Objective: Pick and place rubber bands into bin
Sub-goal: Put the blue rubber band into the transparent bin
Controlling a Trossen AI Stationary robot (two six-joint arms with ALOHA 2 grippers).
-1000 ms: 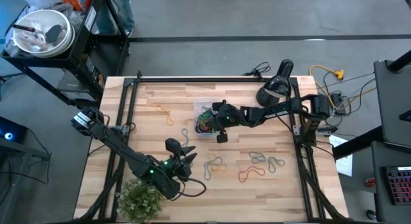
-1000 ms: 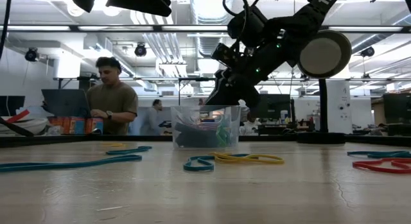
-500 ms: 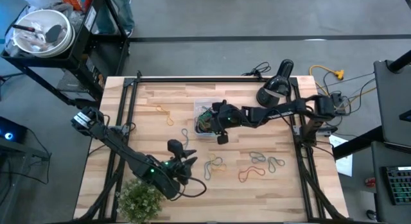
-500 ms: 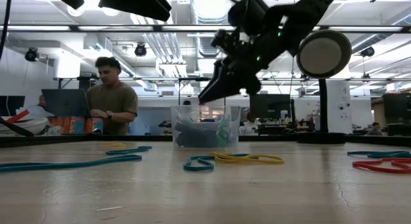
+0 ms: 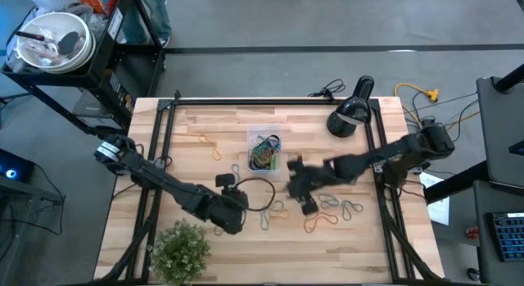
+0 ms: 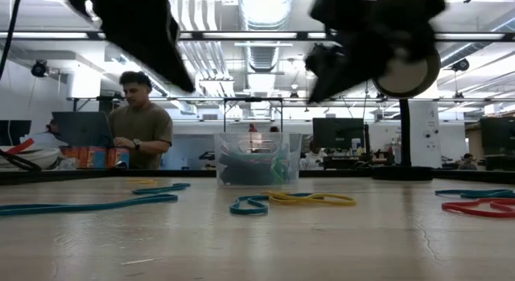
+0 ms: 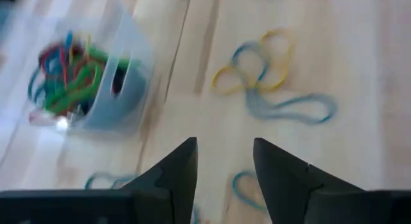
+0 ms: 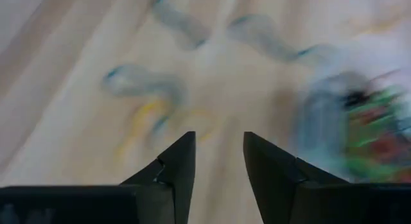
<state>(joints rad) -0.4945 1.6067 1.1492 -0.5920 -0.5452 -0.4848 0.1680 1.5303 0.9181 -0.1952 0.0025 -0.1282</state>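
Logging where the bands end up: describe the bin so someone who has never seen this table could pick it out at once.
On the wooden table, look near the middle of the far half, ahead of both grippers. The bin is a small clear rectangular tub holding a tangle of coloured rubber bands. Unlike the loose bands lying flat around it, it stands upright with see-through walls.

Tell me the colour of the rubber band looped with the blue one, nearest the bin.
Yellow rubber band, clearest in the low view, in front of the bin.

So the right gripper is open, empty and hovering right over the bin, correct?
Not over the bin. The high view shows the right gripper off the bin, above bare table beside the loose rubber bands. It is open and empty, as the right wrist view shows.
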